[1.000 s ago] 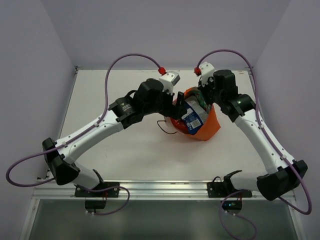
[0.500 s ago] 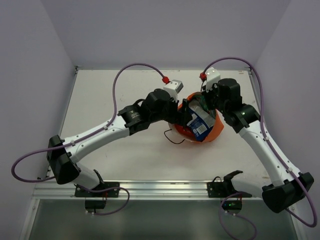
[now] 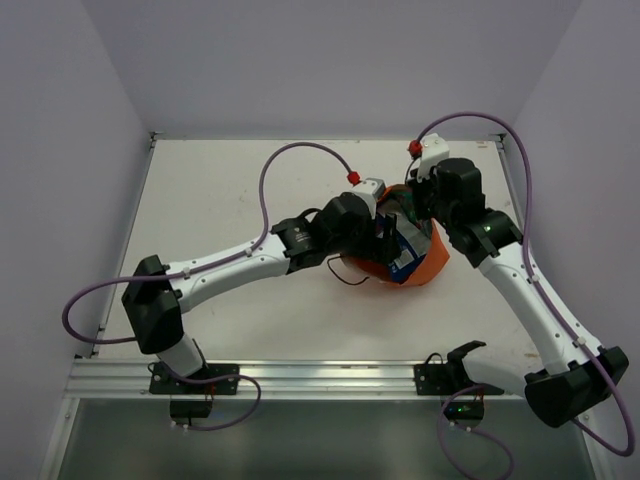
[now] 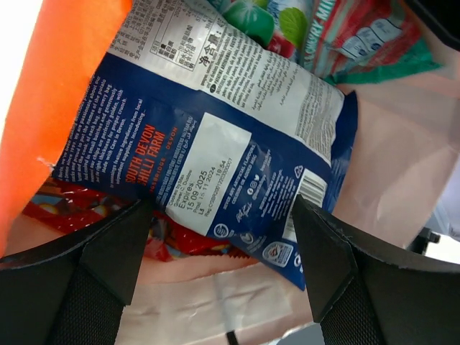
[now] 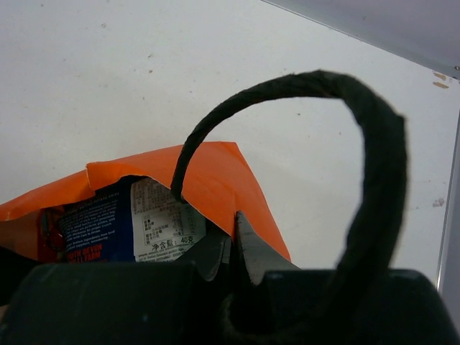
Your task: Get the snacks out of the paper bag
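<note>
The orange paper bag [image 3: 431,266] lies tilted on the table with its mouth toward my left arm. My left gripper [image 3: 388,238] is open inside the mouth. In the left wrist view its fingertips [image 4: 136,223] stand on either side of the lower end of the blue packet [image 4: 215,151]. A red packet [image 4: 61,210] lies under it, and teal and red packets [image 4: 359,36] lie deeper in. My right gripper [image 3: 418,212] is shut on the bag's orange rim [image 5: 215,180], with a cord handle [image 5: 374,144] looping over it.
The bag's other dark cord handle [image 3: 347,277] trails on the white table [image 3: 220,190] in front of the bag. Both arms meet over the bag at the table's middle right. The pale inside of the bag [image 4: 215,295] lies below my left fingers.
My left arm has moved down and slightly right, bringing its gripper into the bag's mouth. The bag and my right gripper have shifted slightly right.
</note>
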Tool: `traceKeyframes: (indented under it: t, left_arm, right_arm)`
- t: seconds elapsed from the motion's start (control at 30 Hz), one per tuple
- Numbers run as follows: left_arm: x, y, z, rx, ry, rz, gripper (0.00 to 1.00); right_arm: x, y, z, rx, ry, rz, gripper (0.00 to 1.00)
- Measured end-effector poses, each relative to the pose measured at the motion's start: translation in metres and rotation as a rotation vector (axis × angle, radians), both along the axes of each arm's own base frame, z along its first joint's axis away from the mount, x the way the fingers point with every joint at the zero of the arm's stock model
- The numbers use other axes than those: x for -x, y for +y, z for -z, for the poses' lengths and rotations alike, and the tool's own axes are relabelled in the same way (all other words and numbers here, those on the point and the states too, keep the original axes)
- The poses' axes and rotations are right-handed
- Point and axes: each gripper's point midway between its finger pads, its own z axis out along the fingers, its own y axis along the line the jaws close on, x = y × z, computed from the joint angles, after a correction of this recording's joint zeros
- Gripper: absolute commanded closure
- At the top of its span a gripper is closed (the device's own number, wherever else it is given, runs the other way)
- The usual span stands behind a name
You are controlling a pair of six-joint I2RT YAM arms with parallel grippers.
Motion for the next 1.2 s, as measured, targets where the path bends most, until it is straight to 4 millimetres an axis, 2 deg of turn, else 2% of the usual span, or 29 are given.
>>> traceKeyframes:
  t: [0.17,0.27,0.3,0.37,0.4,0.47,0.5,0.53,0.73,0.87,0.97,1.03,1.13,1.2]
  left_arm:
    - [-0.008,-0.008,0.005,-0.011,-0.004,-0.024,0.18]
    - [-0.015,-0.011,0.005,-0.016,-0.015,-0.043,0.31]
    - [-0.017,-0.012,0.005,-0.017,-0.019,-0.049,0.39]
    - [-0.022,-0.015,0.004,-0.020,-0.026,-0.060,0.49]
    - [-0.024,-0.016,0.004,-0.022,-0.032,-0.065,0.61]
    - [-0.028,-0.018,0.004,-0.023,-0.036,-0.075,0.75]
    - [-0.030,-0.020,0.004,-0.023,-0.040,-0.078,0.91]
    - [-0.031,-0.021,0.003,-0.021,-0.041,-0.083,1.00]
    - [-0.035,-0.019,-0.001,-0.038,-0.066,-0.087,1.00]
    - [-0.035,-0.015,-0.019,-0.065,-0.102,-0.066,1.00]
    - [-0.032,-0.005,-0.048,-0.066,-0.144,-0.046,1.00]
    - [-0.025,0.010,-0.073,-0.054,-0.177,-0.039,1.00]
    - [-0.017,0.045,-0.118,-0.018,-0.237,-0.056,1.00]
    - [-0.023,0.082,-0.152,0.014,-0.294,-0.118,1.00]
  right_arm:
    - [0.000,-0.002,0.002,-0.019,-0.001,0.026,0.96]
    - [0.000,-0.001,0.002,-0.038,0.001,0.037,0.96]
    - [0.000,-0.001,0.002,-0.043,0.002,0.040,0.97]
    - [0.000,-0.001,0.003,-0.051,0.003,0.044,0.97]
    - [-0.001,0.000,0.004,-0.056,0.003,0.046,0.97]
    - [-0.001,0.000,0.004,-0.063,0.003,0.049,0.97]
    - [-0.001,0.000,0.004,-0.066,0.002,0.050,0.97]
    - [-0.001,0.001,0.004,-0.069,0.003,0.052,0.97]
    - [-0.001,-0.001,0.004,-0.081,-0.002,0.066,0.97]
    - [-0.002,-0.004,0.004,-0.083,-0.009,0.091,0.97]
    - [-0.003,-0.007,0.005,-0.080,-0.013,0.114,0.97]
    - [-0.004,-0.011,0.005,-0.079,-0.015,0.132,0.97]
    - [-0.006,-0.018,0.005,-0.078,-0.015,0.157,0.97]
    - [-0.007,-0.021,0.005,-0.080,-0.015,0.168,0.97]
